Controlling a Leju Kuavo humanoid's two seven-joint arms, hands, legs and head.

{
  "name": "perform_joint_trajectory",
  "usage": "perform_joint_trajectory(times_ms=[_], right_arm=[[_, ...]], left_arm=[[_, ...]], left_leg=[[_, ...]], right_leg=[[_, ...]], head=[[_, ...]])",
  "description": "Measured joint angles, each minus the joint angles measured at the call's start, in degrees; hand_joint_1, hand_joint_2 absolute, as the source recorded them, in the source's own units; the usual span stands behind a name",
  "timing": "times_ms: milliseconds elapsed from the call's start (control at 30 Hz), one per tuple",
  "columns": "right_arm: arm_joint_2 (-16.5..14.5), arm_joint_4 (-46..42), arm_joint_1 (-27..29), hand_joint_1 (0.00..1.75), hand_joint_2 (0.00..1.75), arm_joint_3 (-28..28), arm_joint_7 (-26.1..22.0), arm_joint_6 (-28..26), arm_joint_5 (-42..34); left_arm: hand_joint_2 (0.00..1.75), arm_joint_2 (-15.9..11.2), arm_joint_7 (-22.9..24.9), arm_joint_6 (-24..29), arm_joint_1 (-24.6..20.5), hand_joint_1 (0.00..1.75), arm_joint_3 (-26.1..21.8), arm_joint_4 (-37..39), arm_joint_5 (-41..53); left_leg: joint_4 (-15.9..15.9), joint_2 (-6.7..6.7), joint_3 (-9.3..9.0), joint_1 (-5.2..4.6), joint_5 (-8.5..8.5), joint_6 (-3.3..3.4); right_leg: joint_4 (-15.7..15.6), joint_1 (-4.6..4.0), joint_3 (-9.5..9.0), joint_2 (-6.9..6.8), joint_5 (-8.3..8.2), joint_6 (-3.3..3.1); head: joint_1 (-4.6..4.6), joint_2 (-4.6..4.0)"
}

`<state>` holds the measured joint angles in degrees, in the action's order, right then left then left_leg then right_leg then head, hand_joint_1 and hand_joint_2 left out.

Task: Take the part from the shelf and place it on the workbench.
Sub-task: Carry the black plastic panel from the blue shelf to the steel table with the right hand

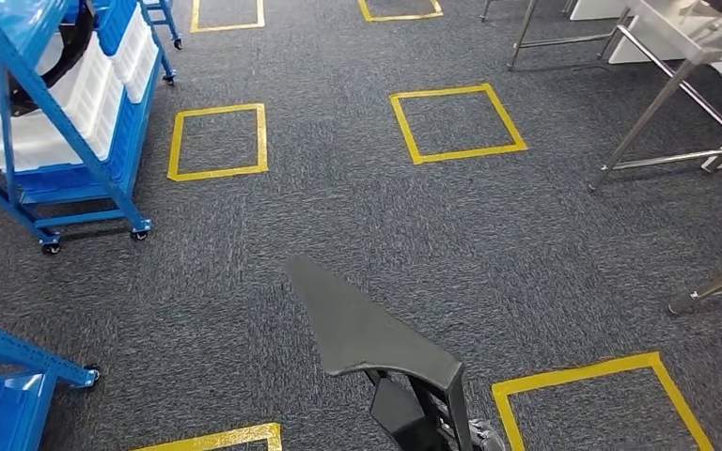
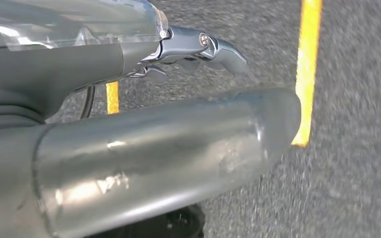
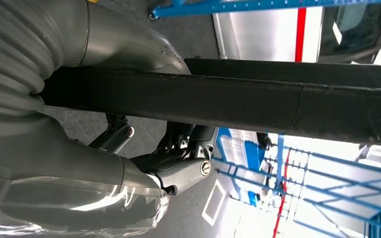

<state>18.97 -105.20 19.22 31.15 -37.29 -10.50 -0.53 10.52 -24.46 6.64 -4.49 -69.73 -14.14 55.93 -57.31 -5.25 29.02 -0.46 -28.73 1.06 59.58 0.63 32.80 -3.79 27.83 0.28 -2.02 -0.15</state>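
Part (image 1: 362, 324), a dark flat panel, is held over the carpet by the right hand (image 3: 144, 148), fingers wrapped around it in the right wrist view, while the left hand (image 2: 178, 124) holds nothing, fingers apart.

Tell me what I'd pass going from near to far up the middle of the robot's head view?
Dark part held up in front, then bare grey carpet, then a yellow taped square, then another taped square at the far edge.

Matt black plastic part (image 1: 367, 329); rough grey carpet (image 1: 526, 244).
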Motion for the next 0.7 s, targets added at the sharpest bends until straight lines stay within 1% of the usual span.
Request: perform_joint_trajectory(times_ms=[33,67,100,133,167,200,233,267,300,333,367,400,433,467,500,533,567,600,633,667,700], right_arm=[[0.0,-0.01,0.01,1.75,1.75,0.0,-0.01,-0.01,0.02],[0.0,-0.01,0.08,1.75,1.75,0.0,-0.01,-0.01,0.03],[0.0,-0.02,0.17,1.75,1.75,0.0,-0.03,-0.02,0.04],[0.0,-0.02,0.27,1.75,1.75,-0.01,-0.03,-0.02,0.04],[0.0,-0.03,0.31,1.75,1.75,0.0,-0.03,-0.02,0.05],[0.0,-0.03,0.29,1.75,1.75,0.01,-0.04,-0.02,0.05],[0.0,-0.04,0.25,1.75,1.75,0.01,-0.03,-0.02,0.05],[0.01,-0.03,0.19,1.75,1.75,0.01,-0.03,-0.02,0.05],[0.01,-0.03,0.19,1.75,1.75,0.01,-0.02,-0.02,0.05],[0.02,-0.02,0.23,1.75,1.75,0.0,-0.01,-0.02,0.05],[0.02,-0.02,0.25,1.75,1.75,-0.01,-0.01,-0.02,0.05],[0.02,-0.02,0.28,1.75,1.75,0.0,0.0,-0.01,0.05],[0.02,-0.02,0.28,1.75,1.75,0.0,0.0,-0.01,0.05],[0.02,-0.02,0.27,1.75,1.75,0.0,0.0,-0.01,0.05],[0.02,-0.02,0.24,1.75,1.75,0.0,0.0,-0.01,0.05],[0.02,-0.02,0.24,1.75,1.75,-0.01,-0.01,-0.03,0.06],[0.02,-0.02,0.29,1.75,1.75,-0.01,-0.02,-0.04,0.06],[-0.02,-0.02,0.39,1.75,1.75,0.01,-0.02,-0.07,0.06],[-0.07,-0.02,0.54,1.75,1.75,0.01,-0.03,-0.11,0.06],[-0.11,-0.02,0.65,1.75,1.75,0.02,-0.03,-0.14,0.05],[-0.16,-0.02,0.66,1.75,1.75,0.02,-0.03,-0.16,0.08]], left_arm=[[0.0,0.02,0.0,0.01,-0.08,0.0,0.01,0.0,0.01],[0.0,0.04,0.0,0.01,-0.18,0.0,0.01,0.0,0.01],[0.0,0.07,-0.01,0.01,-0.31,0.0,0.01,0.0,0.01],[0.0,0.09,-0.01,0.01,-0.42,0.0,0.01,0.0,0.01],[0.0,0.11,-0.03,0.01,-0.48,0.0,0.01,0.0,0.01],[0.0,0.12,-0.04,0.02,-0.49,0.0,0.01,0.0,0.01],[0.0,0.12,-0.05,0.02,-0.43,0.0,0.01,0.0,0.01],[0.0,0.13,-0.06,0.03,-0.33,0.0,0.01,0.01,0.02],[0.0,0.14,-0.05,0.03,-0.2,0.0,0.01,0.02,0.03],[0.0,0.15,-0.05,0.03,-0.07,0.0,0.01,0.03,0.04],[0.0,0.16,-0.04,0.03,0.01,0.0,0.01,0.04,0.04],[0.0,0.16,-0.05,0.03,0.04,0.0,0.01,0.04,0.05],[0.0,0.16,-0.05,0.04,0.04,0.0,0.01,0.04,0.05],[0.0,0.15,-0.05,0.04,0.04,0.0,0.01,0.04,0.05],[0.0,0.14,-0.06,0.05,0.02,0.0,0.01,0.04,0.05],[0.0,0.14,-0.05,0.05,0.0,0.0,0.01,0.04,0.05],[0.0,0.14,-0.03,0.05,-0.04,0.0,0.01,0.04,0.06],[0.0,0.15,-0.02,0.04,-0.09,0.0,0.01,0.04,0.06],[0.0,0.19,-0.01,0.01,-0.13,0.0,0.01,0.04,0.07],[0.0,0.23,0.0,-0.01,-0.13,0.0,0.01,0.04,0.07],[0.0,0.27,0.01,-0.03,-0.08,0.0,0.01,0.04,0.07]], left_leg=[[-0.03,-0.51,-0.15,-0.07,-0.15,-0.3],[-0.02,-1.02,-0.29,-0.09,-0.26,-0.58],[0.03,-1.54,-0.5,-0.07,-0.35,-0.85],[-0.19,-1.3,-0.6,0.01,-0.69,-1.19],[-1.13,-0.29,-0.33,0.08,-1.52,-1.5],[-3.17,1.17,0.46,0.15,-2.93,-1.79],[-6.38,2.89,1.85,0.29,-4.77,-2.01],[-10.3,3.99,3.65,0.33,-6.63,-2.14],[-13.81,4.49,5.33,0.39,-7.83,-2.23],[-15.92,4.69,6.45,0.43,-8.02,-2.28],[-15.9,4.79,6.66,0.47,-7.0,-2.27],[-13.67,5.04,5.9,0.52,-4.98,-2.21],[-9.97,5.98,4.52,0.59,-2.63,-2.09],[-6.37,7.44,3.14,0.7,-0.92,-1.92],[-3.5,8.74,2.06,0.81,0.01,-1.72],[-1.9,9.74,1.49,0.83,0.22,-1.5],[-1.47,9.89,1.3,0.76,-0.01,-1.25],[-1.1,9.32,1.17,0.78,0.08,-0.88],[-0.81,8.58,1.06,0.8,0.34,-0.43],[-0.45,7.82,0.92,0.88,0.6,0.06],[-0.08,7.0,0.85,0.97,0.86,0.49]], right_leg=[[-1.0,-0.29,-0.45,-0.36,0.04,-0.25],[-1.04,-0.51,-0.38,0.2,0.0,-0.49],[-1.15,-0.49,-0.32,0.86,-0.07,-0.75],[-1.39,-0.38,-0.38,1.45,-0.21,-1.02],[-1.62,-0.22,-0.45,2.04,-0.37,-1.35],[-1.85,-0.02,-0.54,2.62,-0.54,-1.64],[-1.91,0.07,-0.59,3.21,-0.64,-1.82],[-1.89,0.08,-0.55,3.88,-0.67,-1.94],[-1.83,0.06,-0.54,4.64,-0.69,-1.99],[-1.74,0.03,-0.54,5.45,-0.68,-2.0],[-1.6,0.03,-0.54,6.31,-0.65,-1.98],[-1.42,0.05,-0.55,7.18,-0.6,-1.92],[-1.2,0.1,-0.51,8.0,-0.51,-1.81],[-0.93,0.09,-0.38,8.76,-0.41,-1.63],[-0.67,0.12,-0.13,9.46,-0.38,-1.4],[-0.52,0.19,0.19,10.09,-0.44,-1.09],[-0.51,0.26,0.49,10.71,-0.6,-0.72],[-0.62,0.36,0.76,11.33,-0.82,-0.31],[-0.56,0.38,0.95,11.01,-0.84,0.0],[0.02,0.3,1.31,9.85,-0.37,0.25],[1.62,0.21,2.08,8.19,0.73,0.41]], head=[[-0.01,0.0],[0.0,0.0],[-0.01,0.0],[-0.01,0.0],[-0.02,0.0],[-0.02,0.0],[-0.02,0.0],[-0.02,0.0],[-0.02,0.0],[-0.02,0.0],[-0.02,0.0],[-0.02,0.0],[-0.01,0.0],[-0.01,0.0],[-0.01,0.0],[-0.01,0.0],[-0.02,0.0],[-0.02,0.0],[-0.02,0.0],[-0.01,0.0],[0.0,0.0]])
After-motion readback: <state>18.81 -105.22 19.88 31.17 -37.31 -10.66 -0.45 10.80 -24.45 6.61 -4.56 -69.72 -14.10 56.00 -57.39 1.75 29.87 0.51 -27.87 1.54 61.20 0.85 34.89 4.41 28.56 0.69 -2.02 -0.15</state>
